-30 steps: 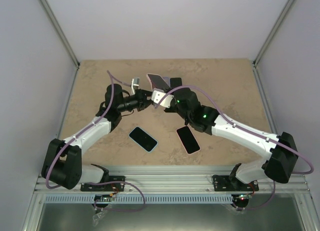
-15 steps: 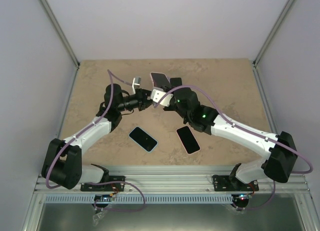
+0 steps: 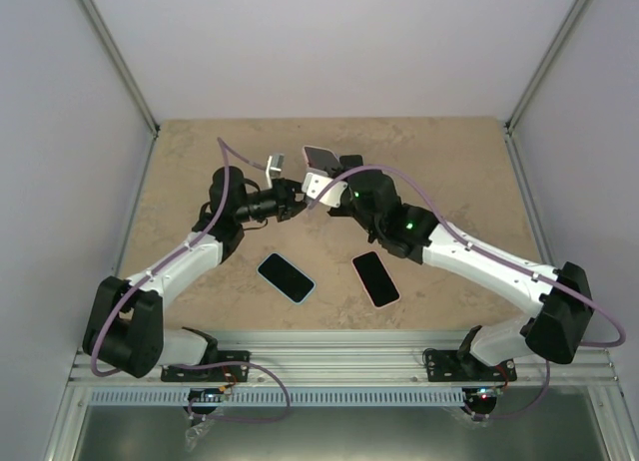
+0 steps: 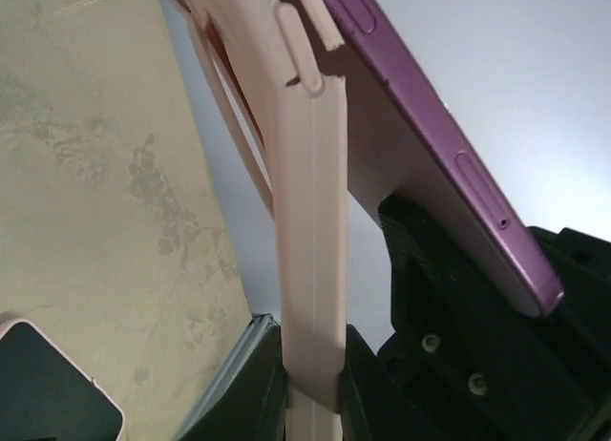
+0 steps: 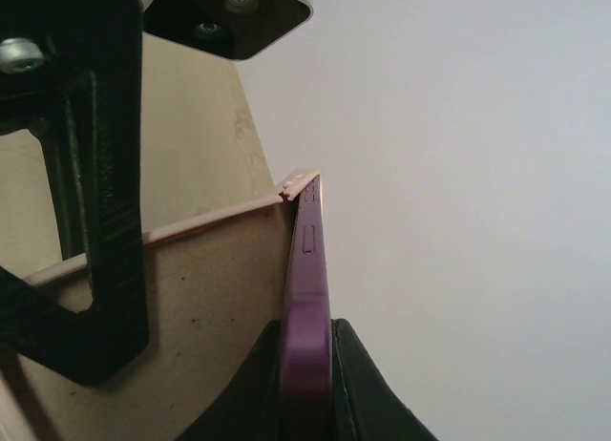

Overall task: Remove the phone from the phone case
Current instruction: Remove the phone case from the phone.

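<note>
- The left tool (image 4: 313, 379) was clamped narrowly on the edge of the pink phone case (image 4: 310, 221), held above the bench (image 3: 449, 172).
- Just right of the case, the purple phone (image 4: 430, 145) angled out, and only its far end met the case.
- The right tool (image 5: 305, 365) pinched the phone's edge.
- Separation looked nearly done; the next move called for pulling apart to free that last end.

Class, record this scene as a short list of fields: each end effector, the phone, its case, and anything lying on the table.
Left end effector: shut on pink phone case
Right end effector: shut on purple phone
Phone and case: spread apart at the gripped end, meeting at the far end
On table: phone in light blue case; black phone
</note>
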